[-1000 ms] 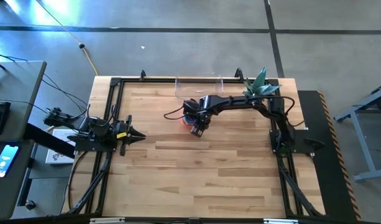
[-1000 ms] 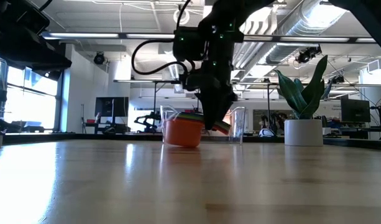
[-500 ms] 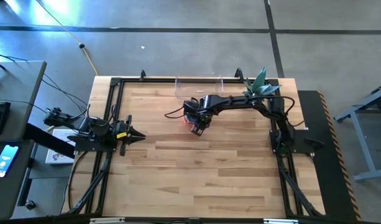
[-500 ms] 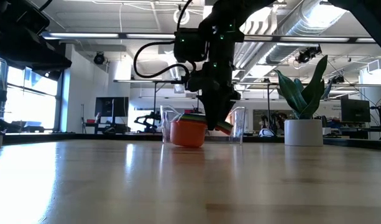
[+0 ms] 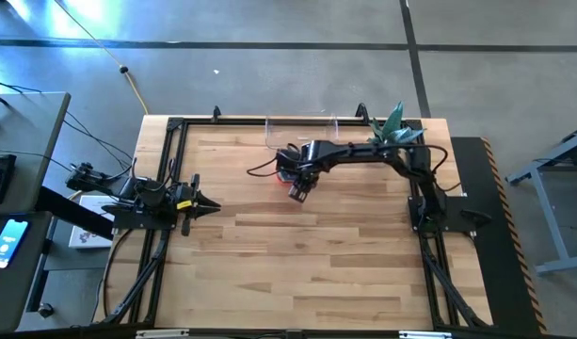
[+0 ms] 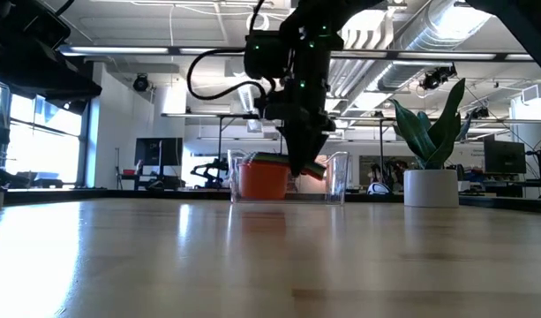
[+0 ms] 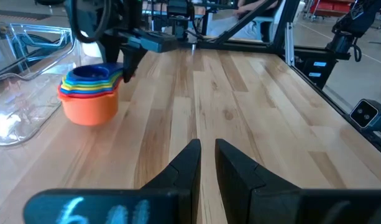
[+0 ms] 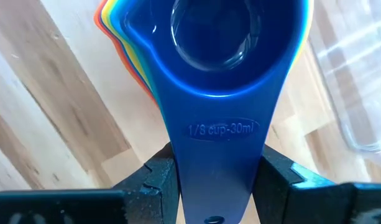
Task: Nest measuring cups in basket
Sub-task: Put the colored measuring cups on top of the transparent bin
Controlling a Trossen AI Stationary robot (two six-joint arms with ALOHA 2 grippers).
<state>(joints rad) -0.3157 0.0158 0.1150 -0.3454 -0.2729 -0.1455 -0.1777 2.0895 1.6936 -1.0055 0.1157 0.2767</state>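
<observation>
The measuring cups (image 7: 89, 93) sit nested in one stack: orange outermost, then red, yellow and green rims, blue on top (image 8: 227, 37). The stack is beside the near wall of the clear basket (image 5: 302, 127), which stands at the table's far edge. My right gripper (image 5: 297, 191) is shut on the stack's handles. In the low view the stack (image 6: 263, 179) shows in front of the basket (image 6: 336, 177). I cannot tell whether the orange cup's base touches the table. My left gripper (image 7: 206, 163) waits shut at the table's left side, touching nothing. My right gripper pinches the stacked handles, the blue handle (image 8: 218, 158) uppermost, between its two fingers (image 8: 165, 177), one on each long edge. It comes from above, pointing almost straight down, onto the handles. The bowls stand out beyond the fingertips, upright and level.
A white plant pot (image 6: 432, 187) with a green plant stands at the far right corner, to the right of the basket. Bare wood table (image 5: 297, 264) stretches toward the near edge. A black frame runs along the table's edges.
My right gripper has carried the stack a short way toward the far edge and the basket, staying shut on the handles. In the low view the stack now stands higher and overlaps the basket's front wall.
</observation>
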